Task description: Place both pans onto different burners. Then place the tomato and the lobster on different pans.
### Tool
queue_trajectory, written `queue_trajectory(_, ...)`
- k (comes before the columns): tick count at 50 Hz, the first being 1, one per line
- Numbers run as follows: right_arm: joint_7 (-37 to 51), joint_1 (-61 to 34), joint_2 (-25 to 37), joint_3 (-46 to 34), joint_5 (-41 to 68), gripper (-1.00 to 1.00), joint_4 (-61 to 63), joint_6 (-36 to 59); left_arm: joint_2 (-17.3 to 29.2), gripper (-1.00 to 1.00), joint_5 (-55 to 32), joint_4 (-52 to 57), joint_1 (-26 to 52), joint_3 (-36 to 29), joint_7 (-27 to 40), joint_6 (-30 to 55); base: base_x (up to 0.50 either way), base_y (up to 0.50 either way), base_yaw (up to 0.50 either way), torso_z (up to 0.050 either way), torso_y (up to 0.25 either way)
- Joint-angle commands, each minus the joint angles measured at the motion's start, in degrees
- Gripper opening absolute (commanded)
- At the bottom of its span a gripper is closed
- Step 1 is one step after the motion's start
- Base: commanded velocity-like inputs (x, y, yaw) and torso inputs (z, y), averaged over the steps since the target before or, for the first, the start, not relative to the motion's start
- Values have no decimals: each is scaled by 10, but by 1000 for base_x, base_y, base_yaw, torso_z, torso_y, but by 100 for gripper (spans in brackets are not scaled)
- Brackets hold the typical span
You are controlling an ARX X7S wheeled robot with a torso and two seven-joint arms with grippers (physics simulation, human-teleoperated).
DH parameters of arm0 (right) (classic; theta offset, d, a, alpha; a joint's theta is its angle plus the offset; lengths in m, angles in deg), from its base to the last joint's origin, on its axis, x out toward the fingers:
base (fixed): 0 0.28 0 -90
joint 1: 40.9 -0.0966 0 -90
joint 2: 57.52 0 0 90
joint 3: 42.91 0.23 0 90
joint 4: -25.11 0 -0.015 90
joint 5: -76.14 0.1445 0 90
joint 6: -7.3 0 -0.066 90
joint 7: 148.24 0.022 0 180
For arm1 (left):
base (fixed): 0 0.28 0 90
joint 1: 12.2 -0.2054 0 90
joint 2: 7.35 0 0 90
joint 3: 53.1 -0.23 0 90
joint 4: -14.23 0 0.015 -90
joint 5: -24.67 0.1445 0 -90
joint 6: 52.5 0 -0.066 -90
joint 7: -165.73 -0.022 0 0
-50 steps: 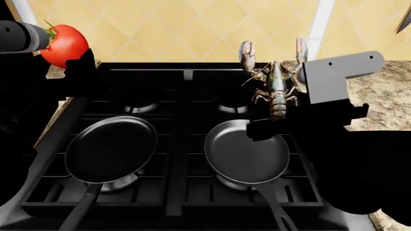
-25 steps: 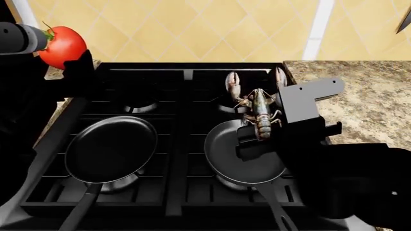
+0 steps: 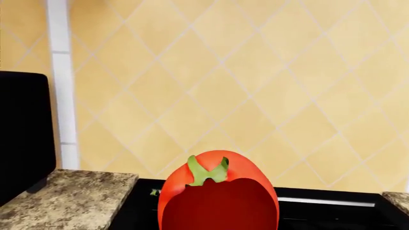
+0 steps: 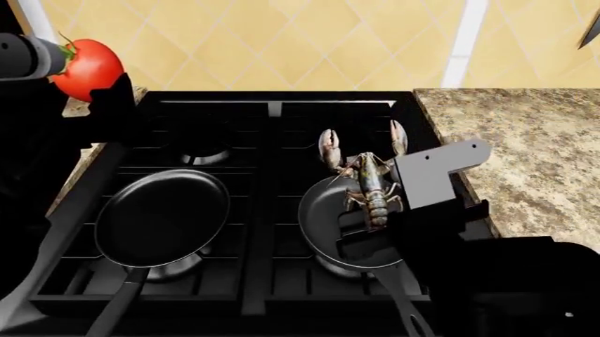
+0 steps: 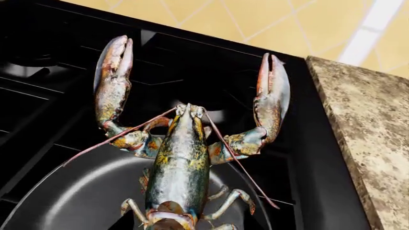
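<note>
Left wrist view: the tomato fills the lower centre; I judge the left jaws closed on it, though they are out of frame.

Head view: right gripper clamps the lobster by its tail above the right pan — lower it to centre.

Right wrist view: claws point to the frame's top, body running straight down.

This is a home kitchen. A black gas stove with cast-iron grates sits between speckled granite counter sections, backed by a wall of yellow diamond-set tiles.
</note>
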Motion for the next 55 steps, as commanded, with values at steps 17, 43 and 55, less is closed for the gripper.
queue_trajectory(17,-15,5,0,-9,-6,100,-5,2,1,-100,-3,0,-6,3,4,-10,0,0,0,0,0)
queue_trajectory(43,108,-156,33,56,150,100,75,2,-3,-100,9,-4,-17,-6,-4,-10,0,0,0,0,0)
queue_trajectory(55,148,-209,83,104,199,100,119,-21,-32,-100,60,-32,-37,-65,-32,11,0,0,0,0,0)
